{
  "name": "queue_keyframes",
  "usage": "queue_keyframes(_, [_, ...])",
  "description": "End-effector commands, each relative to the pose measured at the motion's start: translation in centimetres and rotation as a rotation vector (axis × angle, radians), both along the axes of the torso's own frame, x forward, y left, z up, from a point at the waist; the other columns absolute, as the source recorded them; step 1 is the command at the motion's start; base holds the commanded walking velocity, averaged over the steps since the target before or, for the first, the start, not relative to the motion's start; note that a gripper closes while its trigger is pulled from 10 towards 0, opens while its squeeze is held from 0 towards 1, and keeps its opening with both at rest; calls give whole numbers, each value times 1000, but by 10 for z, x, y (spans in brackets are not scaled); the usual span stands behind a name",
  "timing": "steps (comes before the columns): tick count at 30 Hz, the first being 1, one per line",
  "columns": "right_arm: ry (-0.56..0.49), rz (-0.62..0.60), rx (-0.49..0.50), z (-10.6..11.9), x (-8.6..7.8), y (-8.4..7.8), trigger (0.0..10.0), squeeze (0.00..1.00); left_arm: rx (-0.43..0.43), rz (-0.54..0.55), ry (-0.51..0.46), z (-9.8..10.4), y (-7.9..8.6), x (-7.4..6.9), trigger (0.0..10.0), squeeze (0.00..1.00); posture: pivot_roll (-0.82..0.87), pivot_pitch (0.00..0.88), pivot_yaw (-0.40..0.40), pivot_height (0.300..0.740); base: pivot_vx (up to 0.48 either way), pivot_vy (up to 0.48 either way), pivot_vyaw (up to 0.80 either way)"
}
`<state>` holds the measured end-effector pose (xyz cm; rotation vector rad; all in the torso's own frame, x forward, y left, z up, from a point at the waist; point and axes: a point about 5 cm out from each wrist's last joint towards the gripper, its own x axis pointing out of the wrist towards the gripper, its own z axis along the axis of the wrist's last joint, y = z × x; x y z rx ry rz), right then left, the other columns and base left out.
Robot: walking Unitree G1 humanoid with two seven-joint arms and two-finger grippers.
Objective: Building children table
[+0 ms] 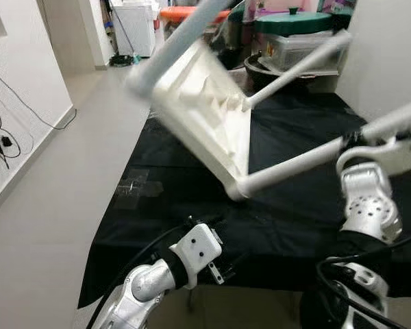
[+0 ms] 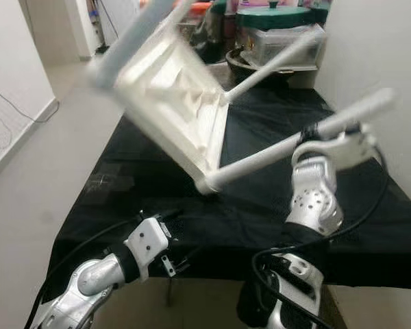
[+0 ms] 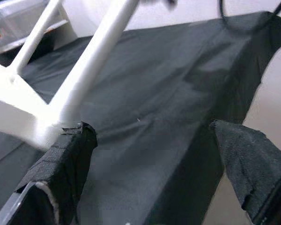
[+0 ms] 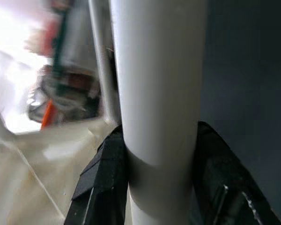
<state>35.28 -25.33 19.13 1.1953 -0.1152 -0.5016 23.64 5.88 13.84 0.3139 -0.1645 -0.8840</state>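
Nearest the camera, the left gripper [image 3: 152, 159] hovers at the near edge of the bench [image 1: 288, 205], which is draped in a black cloth [image 3: 168, 93]; its jaws stand wide apart and hold nothing, the black padded fingers clear of the corner of the white children's table [image 1: 205, 103] where a leg meets the tabletop, which is in the air beyond them. The left arm [image 1: 157, 277] reaches up from below the bench edge. Beyond it, on the far right side of the children's table, the right gripper [image 4: 159, 187] is closed around one white tubular leg [image 4: 157, 93], with a black finger pressed against each side of the tube; the silver right arm [image 2: 315, 185] rises from the near bench edge to that leg. The children's table itself is off the cloth, tilted on edge in the air above the bench, its ribbed underside turned toward the camera and its legs splaying out to the right and upward; its outline is blurred. Behind the children's table, at the far end of the bench, stands a clear plastic storage box [image 1: 301, 48] with a green lid [image 1: 294, 22] above it, and dark clutter beside them. Left of the children's table lies a pale floor [image 1: 61, 178], a white wall with black cables [image 1: 0, 130] hanging on it, and farther back a white appliance [image 1: 135, 24]. No readable writing can be made out.
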Motion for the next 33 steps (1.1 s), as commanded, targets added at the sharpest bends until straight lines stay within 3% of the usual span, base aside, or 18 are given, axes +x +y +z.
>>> queue_keyframes(1, [55, -21, 143, -25, 1, 8, 0, 0, 13, -13, 18, -2, 3, -4, 10000, 0, 150, 0, -25, 740, 0, 0, 0])
queue_keyframes(3, [55, -21, 143, -25, 1, 8, 0, 0, 13, -13, 18, -2, 3, -4, 10000, 0, 150, 0, -25, 740, 0, 0, 0])
queue_keyframes(5, [138, -13, 236, -51, 0, 28, 0, 0, 23, -18, 21, -2, 5, -6, 10000, 0, 164, 0, -28, 740, 0, 0, 0])
queue_keyframes(8, [178, 0, 253, -59, 0, 38, 0, 0, 27, -18, 22, -2, 5, -7, 10000, 0, 164, 0, -28, 740, 0, 0, 0])
queue_keyframes(9, [204, 7, 256, -63, 0, 45, 10000, 0, 30, -18, 23, -2, 5, -7, 10000, 0, 164, 0, -28, 740, 0, 0, 0])
queue_keyframes(11, [234, 13, 233, -67, 0, 49, 10000, 0, 33, -18, 26, -2, 5, -7, 10000, 0, 159, 0, -29, 740, 0, 0, 0])
queue_keyframes(12, [267, 10, 187, -69, -2, 49, 10000, 1000, 35, -19, 28, -3, 5, -7, 10000, 0, 150, 0, -27, 740, 0, 0, 0])
queue_keyframes(17, [313, -2, 159, -73, -6, 51, 10000, 1000, 39, -21, 29, -4, 3, -5, 10000, 0, 142, 0, -31, 740, 0, 0, 0])
queue_keyframes(18, [313, 7, 161, -72, -9, 53, 10000, 0, 39, -21, 28, -4, 2, -4, 10000, 0, 138, 0, -32, 740, 0, 0, 0])
queue_keyframes(26, [306, 20, 140, -63, -25, 59, 10000, 0, 40, -17, 29, -5, 0, -3, 10000, 0, 119, 0, -31, 740, 0, 0, 0])
queue_keyframes(27, [296, 74, 80, -57, -33, 67, 10000, 0, 39, -19, 31, -5, -1, -2, 10000, 0, 108, 0, -26, 740, 0, 0, 0])
queue_keyframes(28, [296, 74, 80, -57, -33, 67, 10000, 0, 39, -19, 31, -5, -1, -2, 10000, 0, 108, 0, -26, 740, 0, 0, 0])
queue_keyframes(29, [288, 159, 6, -51, -43, 79, 10000, 0, 38, -19, 33, -6, -2, -1, 10000, 0, 108, 0, -28, 740, 0, 0, 0])
queue_keyframes(30, [288, 159, 6, -51, -43, 79, 10000, 0, 38, -19, 33, -6, -2, -1, 10000, 0, 108, 0, -28, 740, 0, 0, 0])
queue_keyframes(31, [303, 273, -111, -46, -58, 95, 10000, 0, 35, -12, 37, -6, -2, 1, 10000, 0, 101, 0, -27, 740, 0, 0, 0])
queue_keyframes(33, [303, 273, -111, -46, -58, 95, 10000, 0, 35, -12, 37, -6, -2, 1, 10000, 0, 101, 0, -27, 740, 0, 0, 0])
